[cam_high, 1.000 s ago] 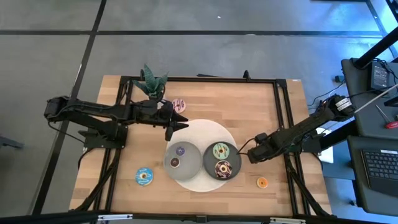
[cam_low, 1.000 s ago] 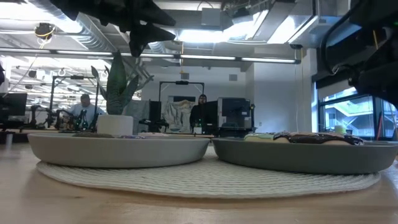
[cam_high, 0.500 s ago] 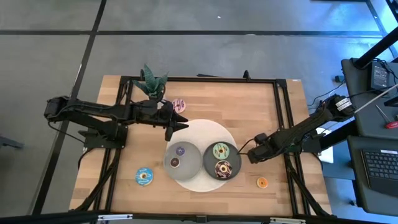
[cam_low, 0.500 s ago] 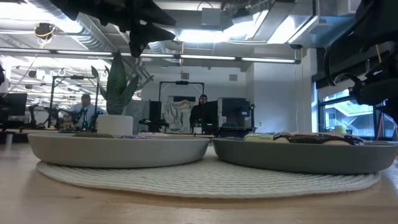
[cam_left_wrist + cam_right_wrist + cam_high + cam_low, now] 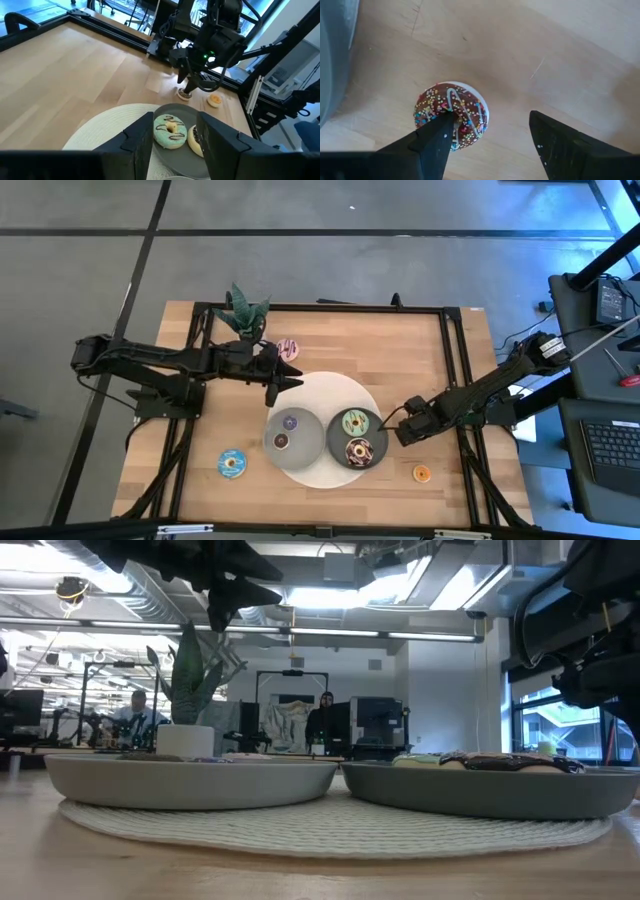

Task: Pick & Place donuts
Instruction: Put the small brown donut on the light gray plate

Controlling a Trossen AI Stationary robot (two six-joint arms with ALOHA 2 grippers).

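On the round white mat point(image 5: 322, 388), the left grey plate point(image 5: 271, 430) holds a purple donut point(image 5: 291, 421) and a small brown one point(image 5: 281, 441). The right plate point(image 5: 334, 442) holds the mint-green point(image 5: 353, 422) and chocolate point(image 5: 358, 451) donuts. Pink point(image 5: 287, 348), blue point(image 5: 232, 464) and orange point(image 5: 421, 473) donuts lie flat on the wood. A small sprinkled brown donut point(image 5: 451, 122) lies flat just right of the right plate, under my open right gripper point(image 5: 491, 116), which points down at it point(image 5: 184, 94). My open left gripper point(image 5: 290, 376) hovers by the mat's far left edge. My right gripper comes from above, pointing down. One fingertip point(image 5: 445, 125) stands over the sprinkled brown donut's ring beside its hole point(image 5: 456, 116), and the other stands over bare wood well clear of it. Whether the fingertip touches the donut, I cannot tell.
A small potted plant point(image 5: 245, 313) stands near the far left corner, close to the pink donut. A black frame point(image 5: 330, 308) runs along the table's edges. Bare wood shows at the far right point(image 5: 400, 350) and near left. People sit in the room beyond the table.
My right gripper has sunk a little and edged toward the right plate, over the sprinkled brown donut. The left arm and all donuts have kept still.
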